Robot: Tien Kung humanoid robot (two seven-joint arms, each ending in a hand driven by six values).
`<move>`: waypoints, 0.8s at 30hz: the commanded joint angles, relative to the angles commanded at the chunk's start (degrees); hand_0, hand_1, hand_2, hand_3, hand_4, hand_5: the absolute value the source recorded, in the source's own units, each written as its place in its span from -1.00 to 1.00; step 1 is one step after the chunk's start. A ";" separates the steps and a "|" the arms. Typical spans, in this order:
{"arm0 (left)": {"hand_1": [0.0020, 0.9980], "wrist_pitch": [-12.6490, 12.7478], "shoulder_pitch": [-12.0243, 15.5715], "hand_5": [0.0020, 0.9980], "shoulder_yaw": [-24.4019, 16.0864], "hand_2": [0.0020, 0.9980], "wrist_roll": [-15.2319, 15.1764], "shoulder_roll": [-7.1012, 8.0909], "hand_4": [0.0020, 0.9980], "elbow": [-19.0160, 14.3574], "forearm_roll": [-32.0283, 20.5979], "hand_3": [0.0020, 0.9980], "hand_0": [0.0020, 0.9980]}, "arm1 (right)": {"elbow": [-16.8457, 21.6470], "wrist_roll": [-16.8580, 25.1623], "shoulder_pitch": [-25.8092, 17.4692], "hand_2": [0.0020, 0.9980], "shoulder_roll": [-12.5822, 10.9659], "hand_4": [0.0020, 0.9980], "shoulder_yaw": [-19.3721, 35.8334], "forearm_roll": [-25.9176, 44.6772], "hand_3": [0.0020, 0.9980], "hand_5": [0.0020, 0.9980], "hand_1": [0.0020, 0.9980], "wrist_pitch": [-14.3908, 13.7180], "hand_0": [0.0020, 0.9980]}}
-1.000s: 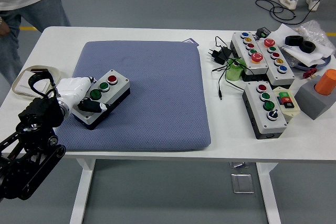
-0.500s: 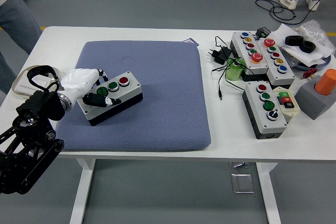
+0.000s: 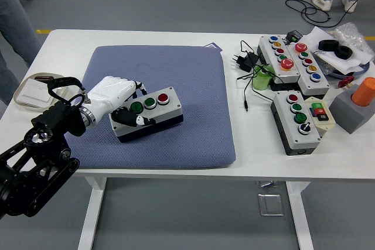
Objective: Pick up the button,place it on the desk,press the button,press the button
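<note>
A grey button box (image 3: 153,111) with a black base, two green buttons and one red button lies on the blue pad (image 3: 176,74), left of its middle. My left hand (image 3: 121,105), white with black fingertips, is shut on the box's left end, thumb along its near side. The black left arm comes in from the lower left corner. My right arm does not show.
Several other button boxes (image 3: 296,118) lie at the right with cables (image 3: 249,62), a green cup (image 3: 262,78) and a grey block with an orange cylinder (image 3: 357,105). A white tray (image 3: 32,90) lies left of the pad. A person stands at the far left.
My left hand has carried the button box to the right across the pad, and the box has turned slightly. The person at the far left has stepped further out of view.
</note>
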 joint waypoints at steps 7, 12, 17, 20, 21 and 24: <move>-0.21 0.74 -3.00 -1.00 2.58 -0.23 -5.53 0.61 0.27 0.81 0.00 0.01 -0.23 | 0.00 -0.04 0.04 0.32 -0.03 -0.40 -0.02 -0.10 0.19 -0.83 0.26 -0.04 0.35; -0.22 0.77 -5.80 -1.00 6.19 -0.22 -8.14 1.81 0.24 3.31 0.00 0.01 -0.23 | 0.00 -0.13 0.12 0.31 0.00 -0.40 0.02 -0.22 0.19 -0.83 0.26 -0.09 0.35; -0.21 1.02 -8.17 -1.00 8.41 -0.22 -9.14 2.67 0.22 5.60 0.00 0.01 -0.23 | 0.00 -0.16 0.22 0.31 -0.03 -0.40 -0.21 -0.06 0.19 -0.83 0.26 -0.08 0.35; -0.21 0.92 -8.70 -1.00 8.67 -0.22 -9.22 2.66 0.22 6.21 0.00 0.01 -0.23 | 0.00 -0.18 0.28 0.31 -0.05 -0.40 -0.39 0.05 0.19 -0.83 0.26 -0.08 0.35; -0.21 0.78 -8.93 -1.00 8.91 -0.22 -9.36 2.67 0.21 6.45 0.00 0.01 -0.23 | 0.00 -0.19 0.30 0.31 -0.06 -0.40 -0.38 0.02 0.19 -0.82 0.26 -0.09 0.35; -0.21 0.21 -9.34 -1.00 9.55 -0.22 -9.50 2.77 0.21 6.88 0.00 0.01 -0.23 | 0.00 -0.20 0.34 0.31 -0.08 -0.40 -0.47 0.09 0.19 -0.82 0.26 -0.09 0.35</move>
